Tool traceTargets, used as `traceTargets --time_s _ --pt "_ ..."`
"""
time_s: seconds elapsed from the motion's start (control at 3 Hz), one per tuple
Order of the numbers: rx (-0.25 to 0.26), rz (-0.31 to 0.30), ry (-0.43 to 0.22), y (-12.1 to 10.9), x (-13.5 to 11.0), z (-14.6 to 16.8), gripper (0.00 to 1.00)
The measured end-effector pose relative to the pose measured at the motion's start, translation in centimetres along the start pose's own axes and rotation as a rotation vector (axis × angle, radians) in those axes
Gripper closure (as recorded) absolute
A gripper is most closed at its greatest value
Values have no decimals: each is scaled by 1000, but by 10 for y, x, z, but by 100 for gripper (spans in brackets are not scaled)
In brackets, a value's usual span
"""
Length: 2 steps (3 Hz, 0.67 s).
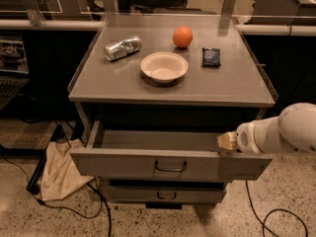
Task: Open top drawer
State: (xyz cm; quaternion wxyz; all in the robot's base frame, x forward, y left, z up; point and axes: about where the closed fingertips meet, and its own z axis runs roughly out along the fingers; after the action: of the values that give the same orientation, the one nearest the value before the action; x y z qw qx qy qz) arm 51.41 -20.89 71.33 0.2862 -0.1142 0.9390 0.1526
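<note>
The top drawer (123,163) is a wide grey metal drawer under the cabinet's top, pulled partly out so its shallow grey tray shows. A small dark bracket handle (171,167) sits at the centre of its front. My gripper (226,141) comes in from the right on a white arm (281,131). Its tan tip sits at the top right rim of the drawer front, touching or just over it. A narrower grey drawer (163,193) below stands only slightly out.
On the cabinet top (232,85) lie a crushed silver can (122,48), a beige bowl (164,67), an orange (182,36) and a dark packet (211,56). A beige cloth (57,172) and black cables (89,201) lie on the floor at left.
</note>
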Motion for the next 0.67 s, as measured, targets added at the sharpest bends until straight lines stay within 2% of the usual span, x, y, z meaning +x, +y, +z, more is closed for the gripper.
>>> traceTargets --time_s 0.33,0.67 --pt "2 36 10 -7 0 19 100" --pt "10 19 43 -4 3 24 100"
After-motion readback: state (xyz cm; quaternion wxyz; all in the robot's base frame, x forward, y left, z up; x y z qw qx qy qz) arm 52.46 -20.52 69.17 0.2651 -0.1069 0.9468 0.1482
